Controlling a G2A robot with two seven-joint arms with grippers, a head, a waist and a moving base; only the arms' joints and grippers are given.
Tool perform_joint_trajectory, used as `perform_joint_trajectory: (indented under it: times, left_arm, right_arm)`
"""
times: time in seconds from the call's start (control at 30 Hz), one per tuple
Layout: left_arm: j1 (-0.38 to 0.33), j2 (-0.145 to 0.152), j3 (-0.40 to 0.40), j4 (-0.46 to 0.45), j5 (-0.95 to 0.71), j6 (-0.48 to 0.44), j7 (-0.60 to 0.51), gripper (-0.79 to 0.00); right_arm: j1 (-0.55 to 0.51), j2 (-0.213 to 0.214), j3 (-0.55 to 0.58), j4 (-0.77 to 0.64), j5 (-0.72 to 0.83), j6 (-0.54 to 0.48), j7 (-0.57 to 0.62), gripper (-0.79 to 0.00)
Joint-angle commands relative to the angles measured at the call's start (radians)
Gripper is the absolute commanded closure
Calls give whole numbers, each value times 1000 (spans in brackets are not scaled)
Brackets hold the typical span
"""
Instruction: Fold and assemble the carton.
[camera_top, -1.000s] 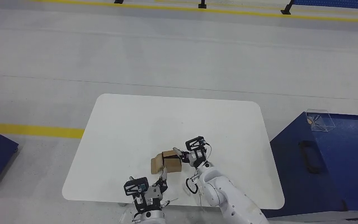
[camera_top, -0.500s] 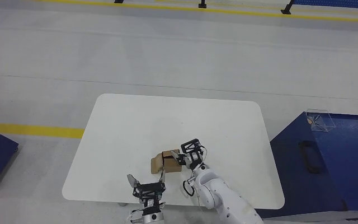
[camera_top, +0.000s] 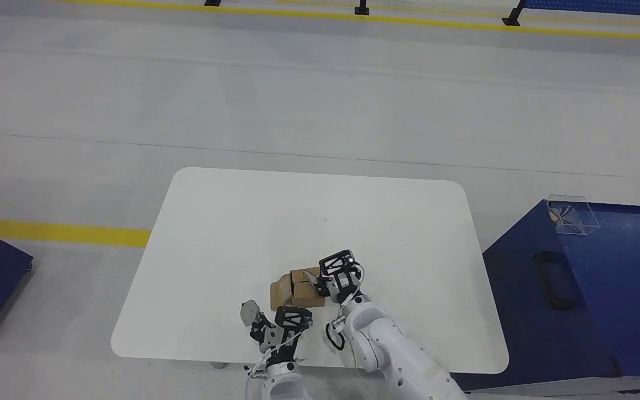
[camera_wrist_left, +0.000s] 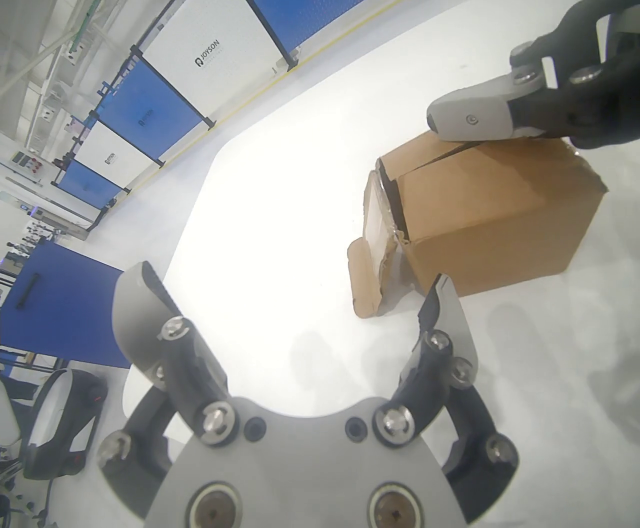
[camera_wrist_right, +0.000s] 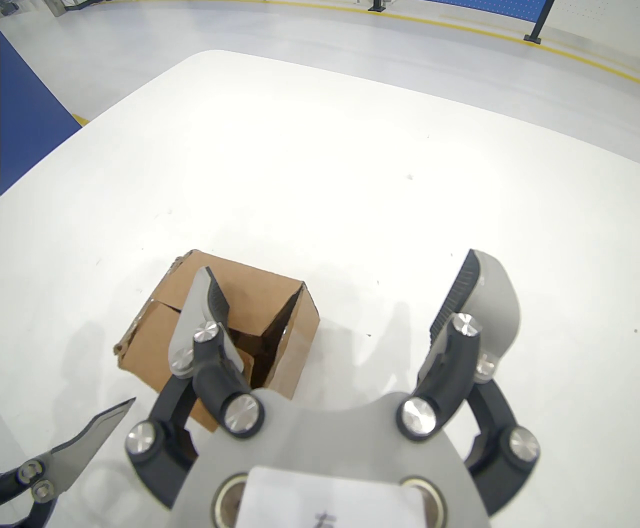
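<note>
I see carton (camera_top: 297, 289) on table (camera_top: 300, 210), near its front edge. Right gripper (camera_wrist_right: 337, 272) spread, one finger (camera_wrist_left: 470, 117) on carton's top seam. Left gripper (camera_wrist_left: 290, 280) spread, just beside carton's open end. My worry: finger slips, flaps spring up, or carton slides off.

**Carton partly out of sight**

One finger (camera_wrist_right: 195, 310) of the right gripper (camera_wrist_right: 340, 265) covers part of the open mouth of the carton (camera_wrist_right: 260, 300); inside is dark. In the left wrist view the right gripper runs off the edge. From above, the carton's flaps are too small to make out.
</note>
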Motion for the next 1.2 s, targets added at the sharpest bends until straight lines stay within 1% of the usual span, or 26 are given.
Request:
perform_joint_trajectory:
  times: [0.0, 0.13, 0.23, 0.5, 0.67, 0.77, 0.83, 0.9, 0.93, 1.0, 1.07, 1.13, 1.17]
  left_arm:
    - [-5, -1, -10, 3, 17, 7, -26, -785]
    - [-29, -7, -26, 27, 32, 25, -67, -785]
    - [-49, -14, -24, 49, 17, 17, -89, -785]
    - [-95, -26, -33, 112, -3, 23, -87, -785]
    - [-123, -32, -49, 151, 9, 64, -78, -785]
    - [-146, -35, -65, 175, 4, 106, -60, -785]
    - [-162, -37, -80, 188, 0, 152, -33, -785]
    - [-168, -40, -84, 180, -16, 184, -4, -785]
    - [-167, -41, -86, 175, -24, 210, 26, -785]
    - [-162, -44, -82, 149, -57, 234, 75, -785]
    - [-155, -44, -79, 126, -92, 235, 128, -785]
    - [-144, -44, -71, 105, -129, 225, 219, -785]
    - [-140, -43, -70, 104, -140, 221, 238, -785]
  right_arm:
    - [0, -2, 2, 3, -2, -3, 2, -785]
    - [-1, -7, 4, 10, -10, -8, 7, -785]
    - [0, -11, 5, 12, -16, -10, 9, -785]
    - [-5, -18, 15, 11, -31, -16, 12, -785]
    - [-10, -22, 21, 10, -43, -19, 16, -785]
    - [-13, -24, 24, 8, -50, -20, 19, -785]
    - [-14, -25, 28, 8, -53, -22, 20, -785]
    - [-16, -26, 31, 7, -56, -24, 21, -785]
    - [-17, -27, 33, 6, -57, -25, 22, -785]
    - [-19, -28, 37, 5, -63, -27, 23, -785]
    - [-21, -29, 39, 3, -66, -27, 23, -785]
    - [-23, -31, 43, 2, -71, -28, 25, -785]
    - [-23, -31, 43, 2, -73, -29, 26, -785]
